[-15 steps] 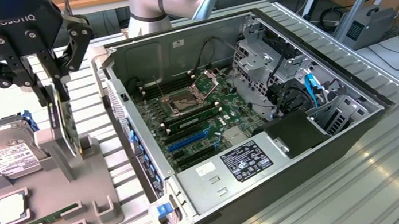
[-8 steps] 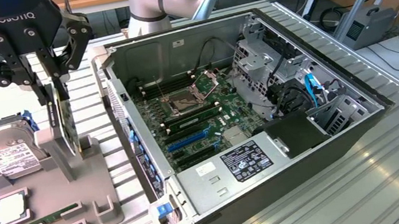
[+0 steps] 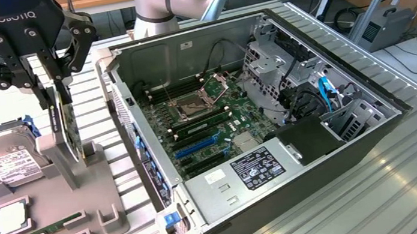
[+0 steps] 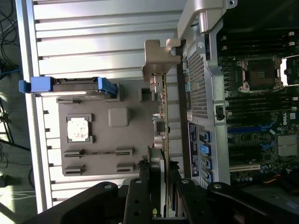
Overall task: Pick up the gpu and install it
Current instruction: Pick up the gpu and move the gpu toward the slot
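Gripper [image 3: 59, 100] pinching upright gpu [image 4: 164, 112] over grey fixture [image 3: 45, 220]; exterior view: nine o'clock of open computer case [image 3: 374, 116].

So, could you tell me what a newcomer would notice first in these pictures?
The black hand at the exterior view's upper left, clamped on the upright gpu in its grey holder. Beside it, mid-frame, the open computer case bares its motherboard.

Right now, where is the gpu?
The gpu stands on edge, held in the gripper over the grey fixture tray at the exterior view's left, between the hard drive and the open computer case.
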